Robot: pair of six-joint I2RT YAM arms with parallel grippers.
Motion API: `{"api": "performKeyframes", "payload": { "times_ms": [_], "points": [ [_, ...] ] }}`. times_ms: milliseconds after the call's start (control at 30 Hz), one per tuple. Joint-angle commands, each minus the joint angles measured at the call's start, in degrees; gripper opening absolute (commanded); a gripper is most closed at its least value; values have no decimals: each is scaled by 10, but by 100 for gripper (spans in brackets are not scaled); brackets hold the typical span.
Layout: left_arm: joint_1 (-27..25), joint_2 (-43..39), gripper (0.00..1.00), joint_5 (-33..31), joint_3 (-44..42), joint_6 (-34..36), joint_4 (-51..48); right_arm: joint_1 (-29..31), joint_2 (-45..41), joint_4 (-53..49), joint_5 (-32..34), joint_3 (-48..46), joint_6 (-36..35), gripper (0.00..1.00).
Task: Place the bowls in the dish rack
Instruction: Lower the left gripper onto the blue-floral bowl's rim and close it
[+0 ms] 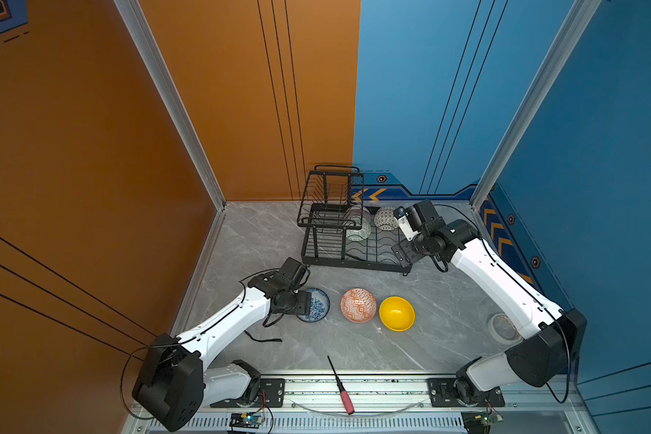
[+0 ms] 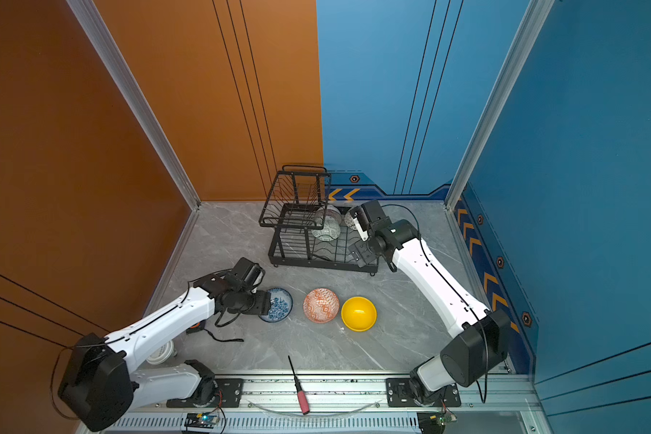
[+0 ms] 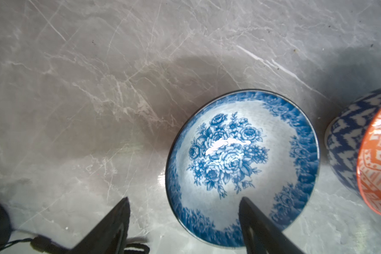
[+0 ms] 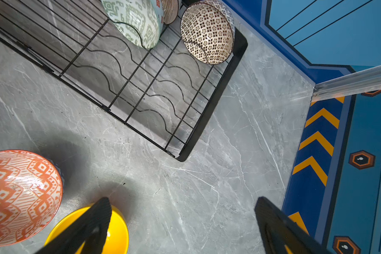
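The blue-white floral bowl [image 3: 242, 167] sits upright on the grey table [image 1: 448, 300] at the left end of a row of three, in both top views [image 1: 318, 305] [image 2: 280, 305]. My left gripper [image 3: 185, 204] is open and straddles its near rim, one finger inside the bowl and one outside. The orange-white bowl [image 1: 358, 305] and the yellow bowl [image 1: 397, 313] stand beside it. The black wire dish rack [image 1: 354, 259] holds the green-white bowl [image 4: 134, 22], the dotted bowl [image 4: 207, 33] and a beige bowl [image 4: 169, 8] on edge. My right gripper [image 4: 183, 204] is open above bare table by the rack's right end.
A red-handled screwdriver [image 1: 341, 387] lies near the front rail. A roll of tape [image 1: 502, 327] sits under my right arm. A black strap [image 1: 264, 338] trails beside my left arm, and a white cup [image 2: 161, 355] shows beneath it. Walls close in left, back and right.
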Motion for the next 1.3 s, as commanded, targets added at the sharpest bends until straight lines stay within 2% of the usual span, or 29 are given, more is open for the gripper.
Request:
{"api": "performKeyframes", "payload": {
  "times_ms": [0,767,1000,1267],
  "points": [
    [-3,21,70,2,-2,-2,13,-4,4,11,-14,10,-4,100],
    [19,66,50,21,-30,1,59,-5,18,18,-35,6,-13,100],
    [23,66,41,24,-34,1,65,-6,13,22,-70,2,-15,100],
    [23,66,25,25,-35,-1,66,-7,9,27,-87,-7,-16,100]
  ]
}}
